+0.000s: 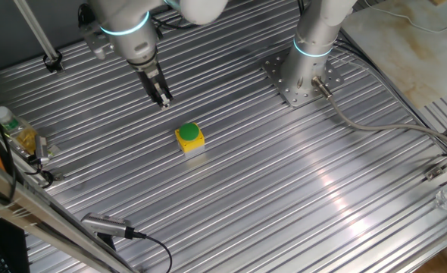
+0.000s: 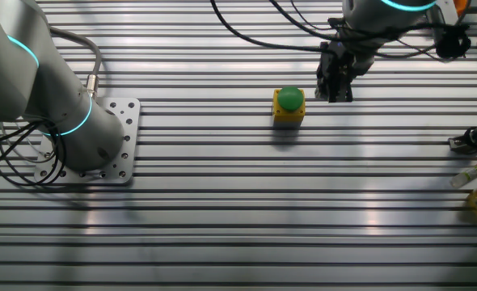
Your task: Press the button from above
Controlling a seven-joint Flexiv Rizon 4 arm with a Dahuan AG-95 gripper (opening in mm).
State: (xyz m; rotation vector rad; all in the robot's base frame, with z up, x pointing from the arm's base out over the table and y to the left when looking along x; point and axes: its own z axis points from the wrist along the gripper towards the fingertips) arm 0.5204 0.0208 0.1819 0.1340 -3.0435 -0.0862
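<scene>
A: Where is the button found?

B: It is seen near the middle of the ribbed metal table, as a round green cap set on top of a yellow box with a pale base. In the other fixed view the button is placed a little right of centre, in the far part of the table.

A: And the gripper?

B: It is held off to the side of the box, apart from it, with nothing touched. In one fixed view it is seen a little to the left of the button; in the other fixed view the gripper is seen just to the right of the box, pointed down.

A: Can the state of the fingers be told?

B: It can be told; the fingers are closed. Nothing is held.

A: What else is noted?

B: A bolted arm base is seen at the left in the other fixed view.
</scene>
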